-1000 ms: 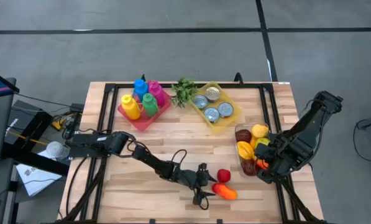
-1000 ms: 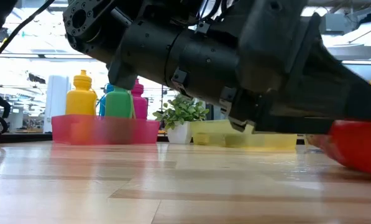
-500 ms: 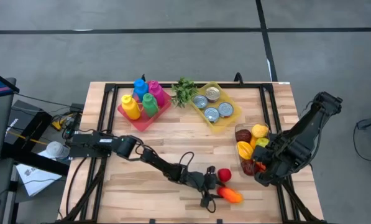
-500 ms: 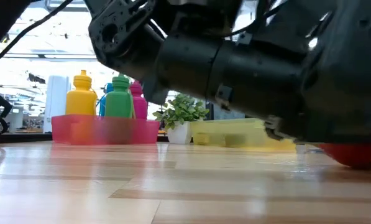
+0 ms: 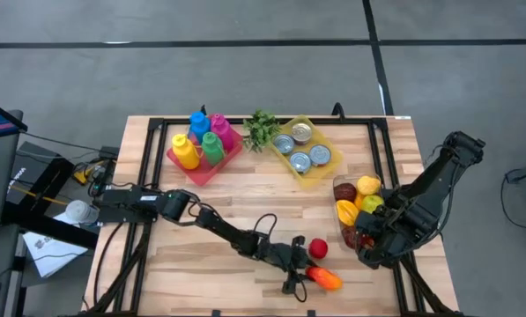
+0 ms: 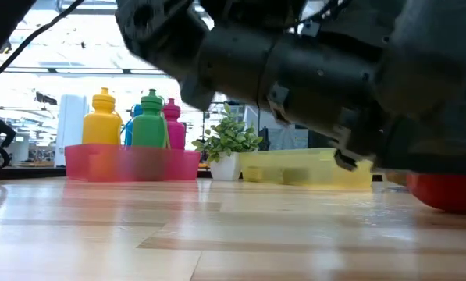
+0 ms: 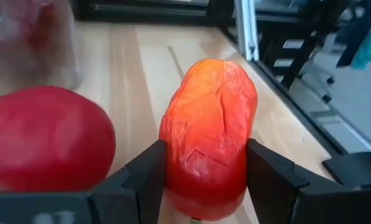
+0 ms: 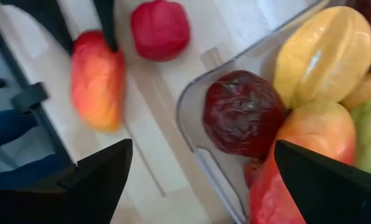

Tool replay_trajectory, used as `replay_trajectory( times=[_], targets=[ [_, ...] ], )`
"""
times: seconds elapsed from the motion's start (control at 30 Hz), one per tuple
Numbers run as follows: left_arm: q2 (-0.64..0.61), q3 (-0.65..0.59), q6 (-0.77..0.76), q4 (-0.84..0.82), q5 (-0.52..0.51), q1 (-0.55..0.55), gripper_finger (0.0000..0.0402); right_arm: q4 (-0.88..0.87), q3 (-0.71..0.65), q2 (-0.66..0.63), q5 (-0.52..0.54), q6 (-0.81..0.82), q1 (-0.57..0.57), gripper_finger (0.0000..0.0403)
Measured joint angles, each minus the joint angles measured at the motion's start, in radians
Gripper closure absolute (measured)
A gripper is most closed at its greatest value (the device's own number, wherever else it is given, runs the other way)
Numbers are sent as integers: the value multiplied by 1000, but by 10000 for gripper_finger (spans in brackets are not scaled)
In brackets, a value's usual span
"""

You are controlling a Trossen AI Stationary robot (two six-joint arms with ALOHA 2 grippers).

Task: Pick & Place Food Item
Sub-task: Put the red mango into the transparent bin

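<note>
An orange-red pepper lies on the wooden table near its front edge, and also shows in the left wrist view and the right wrist view. A red round fruit rests just behind it. My left gripper reaches in low from the left, its fingers closed against the pepper. My right gripper hangs open above the near end of a clear container that holds several fruits, and touches nothing. My left gripper pinches the pepper between its two fingers, one on each long side, at the end nearest the arm. The fingers come almost level from the table's left and lie along the pepper. The pepper rests on the tabletop.
A pink tray of coloured bottles, a small green plant and a yellow tray of cans stand along the far side. The table's front edge runs just beyond the pepper. Bare wood lies between the trays and my left arm.
My left gripper has slid toward the table's right edge up to the pepper. Its fingers have drawn in from wide apart until they lie against the pepper's sides.
</note>
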Motion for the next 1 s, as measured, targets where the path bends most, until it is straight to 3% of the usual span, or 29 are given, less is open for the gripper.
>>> replay_trajectory(
  times=[0.23,0.37,0.53,0.73,1.0],
  targets=[
    [-187,-9,1,-395,-11,26,226,13,51,-39,6,-65,6,17],
    [-327,-53,-21,-458,-11,43,226,15,107,-52,74,-123,6,23],
    [-539,-105,-137,-481,-15,76,225,24,176,-53,191,-240,5,33],
    [-817,-154,-276,-471,-92,130,224,118,246,-53,356,-454,-19,34],
    [-1081,-199,-287,-259,-198,146,223,459,329,-54,597,-1021,-148,33]
  ],
)
